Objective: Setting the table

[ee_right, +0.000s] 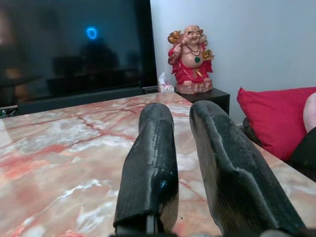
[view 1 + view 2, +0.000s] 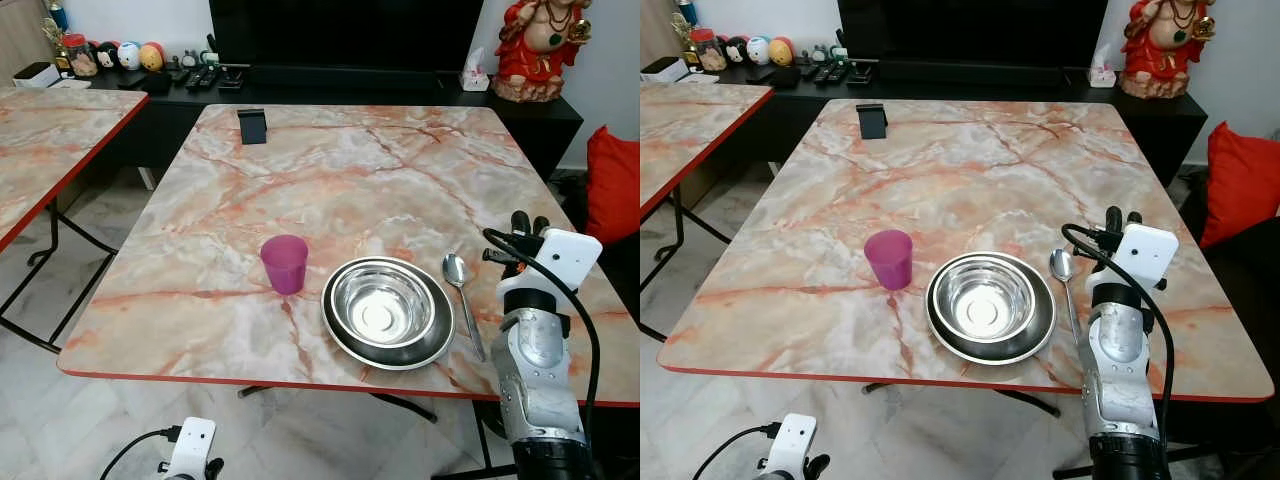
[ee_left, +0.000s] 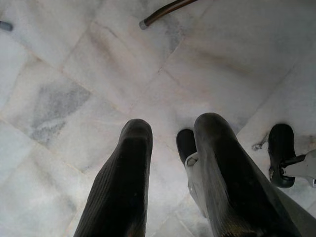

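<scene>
Spoon (image 2: 460, 290) lies on the counter (image 2: 330, 170) at three o'clock of the bowl (image 2: 385, 305), cup (image 2: 285, 263) at nine. Right gripper (image 1: 182, 163), fingers slightly apart and empty, hovers beside the spoon; best to lift clear without nudging it. Left gripper (image 3: 173, 168) hangs idle.

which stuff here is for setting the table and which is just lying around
For the job:
- purple cup
- steel bowl on its plate
- spoon beside the plate

Lying about:
- black stand at the far end of the table
- red statue, remotes and toys on the cabinet
- red cushion
</scene>
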